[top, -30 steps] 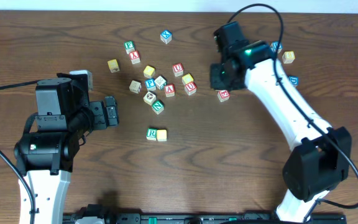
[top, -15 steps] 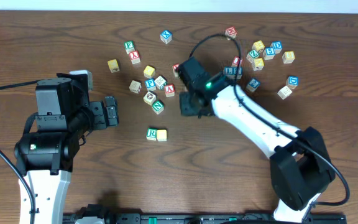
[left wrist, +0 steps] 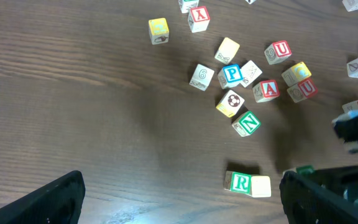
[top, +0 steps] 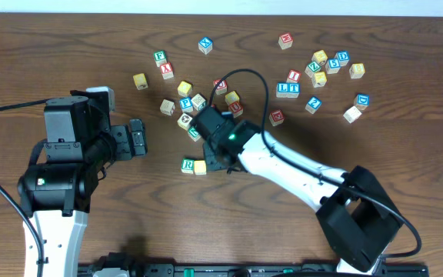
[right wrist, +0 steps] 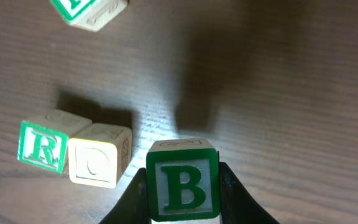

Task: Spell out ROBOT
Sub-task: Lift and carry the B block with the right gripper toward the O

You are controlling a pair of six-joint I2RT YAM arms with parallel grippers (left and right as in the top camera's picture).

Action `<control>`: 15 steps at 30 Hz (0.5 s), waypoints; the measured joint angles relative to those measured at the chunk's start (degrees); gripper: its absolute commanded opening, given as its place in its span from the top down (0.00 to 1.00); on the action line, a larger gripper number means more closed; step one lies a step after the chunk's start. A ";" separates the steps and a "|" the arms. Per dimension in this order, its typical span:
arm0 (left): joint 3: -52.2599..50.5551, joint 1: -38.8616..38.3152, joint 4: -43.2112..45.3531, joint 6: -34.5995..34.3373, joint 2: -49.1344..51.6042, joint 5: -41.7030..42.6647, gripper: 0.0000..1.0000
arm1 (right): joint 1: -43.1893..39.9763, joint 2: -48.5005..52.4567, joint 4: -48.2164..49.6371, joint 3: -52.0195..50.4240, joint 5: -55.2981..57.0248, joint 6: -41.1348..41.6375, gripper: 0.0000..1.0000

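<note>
A green R block [top: 188, 165] lies on the table with a pale yellow block [top: 200, 167], faintly marked O, touching its right side. Both also show in the left wrist view, the R block [left wrist: 240, 183] and the pale block [left wrist: 260, 186]. My right gripper [right wrist: 183, 194] is shut on a green B block [right wrist: 183, 186], held just right of the pale block [right wrist: 98, 155] and the R block [right wrist: 41, 146]. In the overhead view the right wrist [top: 220, 146] covers the B block. My left gripper [top: 138, 138] is open and empty, to the left of the pair.
Several loose letter blocks lie behind the pair, among them N [top: 195, 131], P [top: 185, 103], A [top: 210, 112] and U [top: 236, 108]. More blocks, including L and T [top: 288, 89], are scattered at the back right. A yellow block [top: 140, 81] sits at the back left.
My right arm has swung from the back right across the table to the centre, carrying the B block down beside the pale block. The left arm has not moved.
</note>
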 measured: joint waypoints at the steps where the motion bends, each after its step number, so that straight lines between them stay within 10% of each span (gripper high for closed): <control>1: 0.00 0.00 0.02 0.00 0.00 0.00 0.01 | 0.63 0.00 -0.04 -0.22 0.70 0.59 0.95; 15: 0.00 0.00 0.00 0.00 0.00 0.00 0.01 | 1.79 0.00 1.25 -1.64 4.79 3.72 0.96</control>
